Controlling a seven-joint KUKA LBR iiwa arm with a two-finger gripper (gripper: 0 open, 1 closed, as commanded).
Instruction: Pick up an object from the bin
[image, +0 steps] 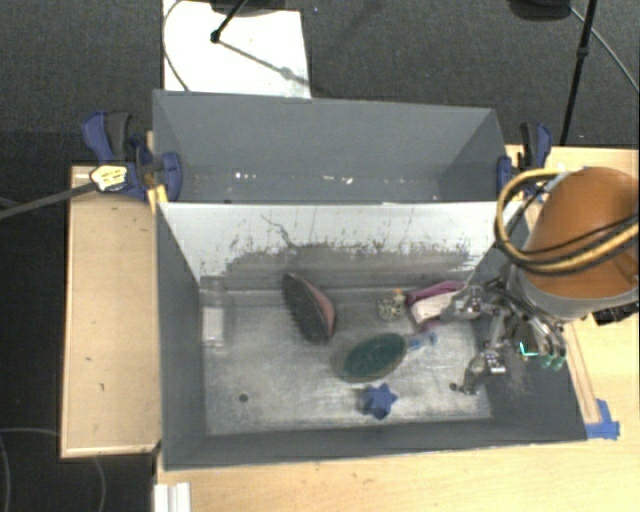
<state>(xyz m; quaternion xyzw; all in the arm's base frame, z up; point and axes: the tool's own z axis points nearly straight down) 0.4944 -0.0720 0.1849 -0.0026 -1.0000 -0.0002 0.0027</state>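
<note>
Pink-and-white object (436, 299) at the grey bin's (260, 375) right side, claw (478, 372) just beside it, grip state unclear.

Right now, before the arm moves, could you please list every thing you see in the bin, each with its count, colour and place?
bin: 1, grey metal, middle of the view
brush: 1, dark with a pinkish side, floor of the bin, towards the back, left of centre
oval pad: 1, dark green, centre of the floor, in front of and right of the brush
small lump: 1, blue, near the front wall
tiny piece: 1, yellowish, by the back wall; too small to identify
long item: 1, pink and white, back right of the floor
arm cover: 1, orange with cables, right of the bin
tool: 1, dark metal, over the right end of the floor
</note>
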